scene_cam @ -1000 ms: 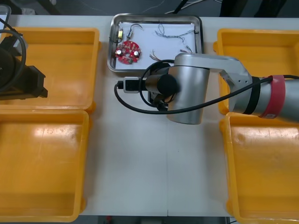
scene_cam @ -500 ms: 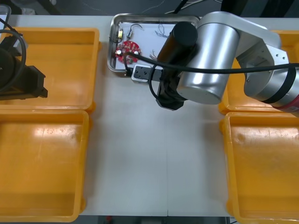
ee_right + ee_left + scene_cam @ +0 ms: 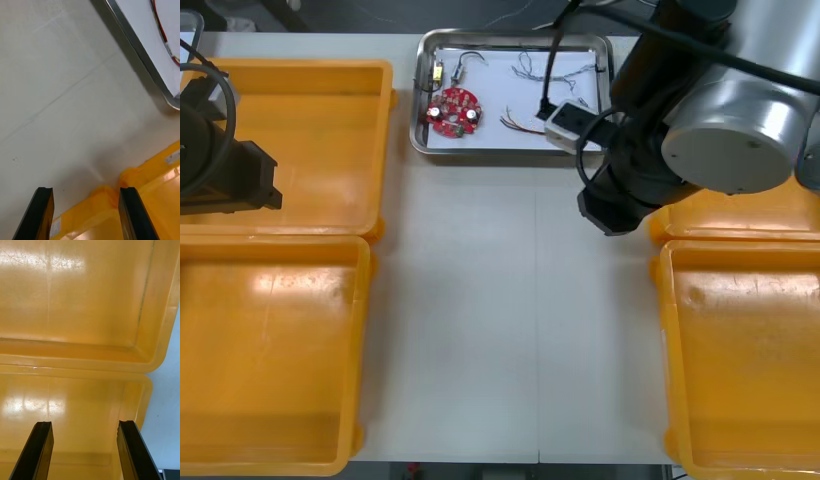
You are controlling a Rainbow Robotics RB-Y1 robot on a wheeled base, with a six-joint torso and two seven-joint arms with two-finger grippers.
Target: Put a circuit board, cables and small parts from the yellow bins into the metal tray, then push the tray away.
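1. The right tool [image 3: 86, 191] hangs over the pale bench [image 3: 500, 320], its black fingers [image 3: 44, 210] spread wide with nothing between them.
2. Directly below its fingertips, the corners of the two right-hand yellow bins [image 3: 157, 170] meet (they read orange through the wrist camera).
3. Out beyond the fingertips, clear of the tool, lies the metal tray [image 3: 131, 41], white inside, one rounded corner turned toward the tool.
4. In the tray, the red and yellow cable [image 3: 520, 122] lies nearest the right tool. The twisted blue and white cable [image 3: 560, 72] sits just past it, and the round red circuit board [image 3: 456, 110] is at the far end.
5. The left tool [image 3: 84, 423] hovers over the left-hand yellow bins [image 3: 75, 315], also wide open and empty, with the seam between the two bins ahead of its fingertips.
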